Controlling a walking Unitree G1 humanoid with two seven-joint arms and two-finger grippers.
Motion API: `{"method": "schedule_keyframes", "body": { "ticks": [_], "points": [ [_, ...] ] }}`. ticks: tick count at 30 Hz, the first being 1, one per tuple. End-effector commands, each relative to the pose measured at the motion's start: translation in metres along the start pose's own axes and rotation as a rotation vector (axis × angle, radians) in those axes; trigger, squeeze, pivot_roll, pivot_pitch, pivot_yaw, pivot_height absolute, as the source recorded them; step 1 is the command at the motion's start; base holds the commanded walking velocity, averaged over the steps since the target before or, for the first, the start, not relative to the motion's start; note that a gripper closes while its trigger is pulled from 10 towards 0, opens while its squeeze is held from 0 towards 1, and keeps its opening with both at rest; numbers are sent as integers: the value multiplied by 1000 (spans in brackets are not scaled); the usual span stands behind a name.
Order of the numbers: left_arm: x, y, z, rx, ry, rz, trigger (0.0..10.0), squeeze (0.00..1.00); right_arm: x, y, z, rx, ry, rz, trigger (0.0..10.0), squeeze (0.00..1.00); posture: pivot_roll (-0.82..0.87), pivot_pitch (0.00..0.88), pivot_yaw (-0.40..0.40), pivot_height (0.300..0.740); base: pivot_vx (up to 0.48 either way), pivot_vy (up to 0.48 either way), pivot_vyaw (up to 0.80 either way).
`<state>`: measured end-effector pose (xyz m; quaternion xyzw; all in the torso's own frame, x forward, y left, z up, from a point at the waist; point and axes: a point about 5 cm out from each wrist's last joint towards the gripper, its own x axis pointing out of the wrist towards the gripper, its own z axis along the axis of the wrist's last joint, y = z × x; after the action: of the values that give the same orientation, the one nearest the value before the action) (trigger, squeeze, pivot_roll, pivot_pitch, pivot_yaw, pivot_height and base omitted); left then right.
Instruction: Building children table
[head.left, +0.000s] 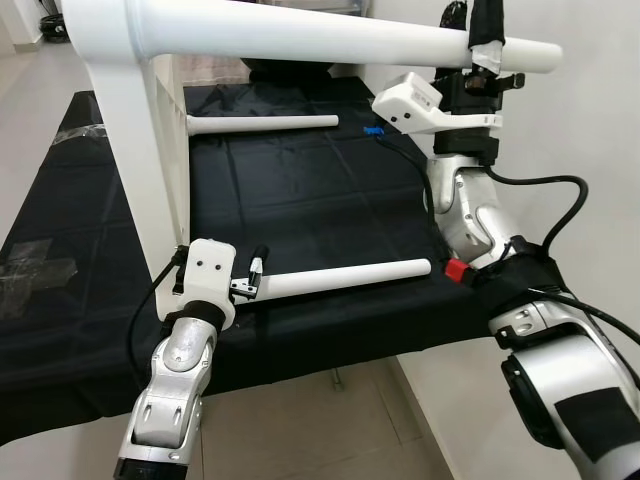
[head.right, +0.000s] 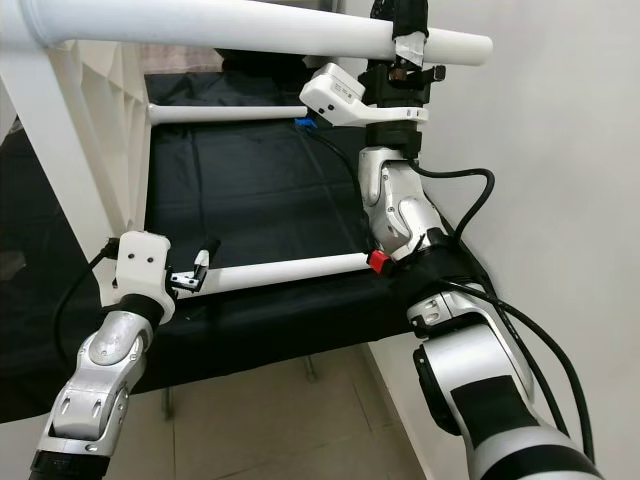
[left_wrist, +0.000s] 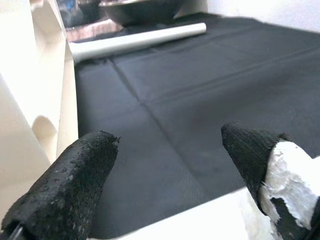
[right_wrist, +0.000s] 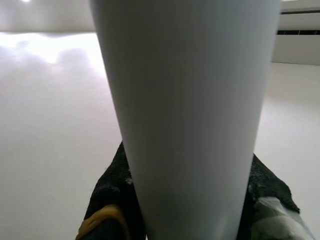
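A white children's table lies on its side on the black-covered worktable (head.left: 330, 190), its top (head.left: 140, 150) standing upright at the left. Three legs point right: an upper leg (head.left: 330, 40), a far lower leg (head.left: 265, 122) and a near lower leg (head.left: 345, 277). My right gripper (head.left: 486, 48) is raised and shut on the upper leg near its free end; the leg (right_wrist: 190, 100) sits between the black fingers (right_wrist: 112, 200). My left gripper (head.left: 252, 276) is at the near lower leg where it meets the top. It is open, its fingers (left_wrist: 70, 185) apart with the leg (left_wrist: 200, 220) low between them.
The small blue plug of the cable on my right gripper's camera is held up off the cloth. Grey tape patches (head.left: 40, 270) mark the cloth at the left. A white wall (head.left: 590, 120) stands close on the right. The worktable's front edge (head.left: 330, 350) drops to the tiled floor.
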<state>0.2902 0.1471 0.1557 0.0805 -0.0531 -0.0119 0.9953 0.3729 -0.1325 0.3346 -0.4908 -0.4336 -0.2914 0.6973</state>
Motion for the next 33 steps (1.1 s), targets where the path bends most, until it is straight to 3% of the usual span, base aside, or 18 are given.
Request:
{"method": "schedule_keyframes", "body": {
  "ticks": [1,9,10,11,13,14,15,18,20,21,23,24,28,30,31,32,33],
  "points": [
    [-4,16,-14,-5,60,80,10000,0,3,-2,4,41,-5,-22,0,0,89,90,-73,740,0,0,0],
    [-11,34,-37,-16,150,189,10000,0,7,-2,4,59,2,-33,0,0,88,92,-74,740,0,0,0],
    [-15,49,-41,30,171,240,10000,0,10,-3,2,63,4,-36,0,0,89,96,-74,740,0,0,0],
    [-15,49,-41,30,171,240,10000,0,10,-3,2,63,4,-36,0,0,89,96,-74,740,0,0,0],
    [-19,75,-44,101,195,319,10000,0,14,-5,0,72,7,-43,0,0,92,95,-76,740,0,0,0],
    [-19,75,-44,101,195,319,10000,0,14,-5,0,72,7,-43,0,0,92,95,-76,740,0,0,0],
    [-21,96,-43,166,199,360,10000,0,16,-6,-2,83,19,-49,0,0,96,96,-73,740,0,0,0],
    [-21,106,-42,200,199,376,10000,0,17,-6,-3,88,28,-51,0,0,96,96,-73,740,0,0,0],
    [-20,138,-32,273,184,433,10000,0,17,-6,-6,101,50,-51,0,0,105,99,-69,740,0,0,0],
    [-20,138,-32,273,184,433,10000,0,17,-6,-6,101,50,-51,0,0,105,99,-69,740,0,0,0],
    [-19,169,-18,336,162,496,10000,0,16,-5,-11,110,86,-44,0,0,108,100,-70,740,0,0,0],
    [-18,198,-1,408,137,545,10000,0,15,-4,-15,119,112,-42,0,0,120,100,-64,740,0,0,0],
    [-18,213,11,450,117,568,10000,0,14,-3,-17,129,131,-39,0,0,120,101,-63,740,0,0,0],
    [-15,244,44,543,64,611,10000,0,9,2,-23,156,187,-16,0,0,141,99,-59,740,0,0,0],
    [-15,244,44,543,64,611,10000,0,9,2,-23,156,187,-16,0,0,141,99,-59,740,0,0,0],
    [-11,257,66,598,30,630,10000,0,6,5,-26,169,215,-6,0,0,143,100,-59,740,0,0,0],
    [-11,257,66,598,30,630,10000,0,6,5,-26,169,215,-6,0,0,143,100,-59,740,0,0,0]
  ]
}}
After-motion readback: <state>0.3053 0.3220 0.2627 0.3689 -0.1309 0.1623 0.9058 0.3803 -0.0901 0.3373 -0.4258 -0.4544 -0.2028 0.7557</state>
